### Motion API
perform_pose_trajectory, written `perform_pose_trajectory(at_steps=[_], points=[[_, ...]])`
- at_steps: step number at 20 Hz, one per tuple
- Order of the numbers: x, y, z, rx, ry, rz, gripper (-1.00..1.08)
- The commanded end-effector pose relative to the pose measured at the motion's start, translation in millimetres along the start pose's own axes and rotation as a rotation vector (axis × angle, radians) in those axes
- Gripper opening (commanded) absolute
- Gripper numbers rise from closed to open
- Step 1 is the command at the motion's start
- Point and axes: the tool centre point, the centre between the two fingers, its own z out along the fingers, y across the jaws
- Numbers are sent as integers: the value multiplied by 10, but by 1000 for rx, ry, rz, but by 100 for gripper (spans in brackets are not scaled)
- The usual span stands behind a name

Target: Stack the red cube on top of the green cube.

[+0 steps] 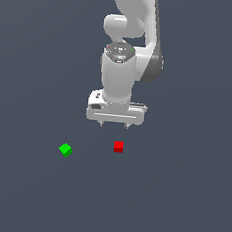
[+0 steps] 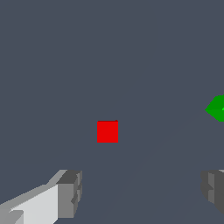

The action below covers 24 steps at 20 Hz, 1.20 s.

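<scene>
Red cube (image 1: pixel 118 146): rests flat on the worktop (image 1: pixel 180 204), bright top face up, darker side face toward the exterior camera; in the wrist view (image 2: pixel 107 131) it shows square-on, free of any contact.
Green cube (image 1: pixel 65 150): on the worktop, corner-on like a diamond, at about 9 o'clock from the red cube in the exterior view, well apart from it; only partly inside the wrist view (image 2: pixel 217 108).
Jaws (image 1: pixel 114 124): spread wide, holding nothing, 2 fingertips (image 2: pixel 70 193) showing with bare worktop between them.
Jaws position: at 12 o'clock of the red cube in the exterior view, apart from it.
Arm (image 1: pixel 129 44): white, pointing down from the exterior view's top edge.
</scene>
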Motion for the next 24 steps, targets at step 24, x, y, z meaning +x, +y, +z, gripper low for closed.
perform_pose_trajectory(at_steps=[24], points=[[79,-274,1093,-7,-26,-15,100]])
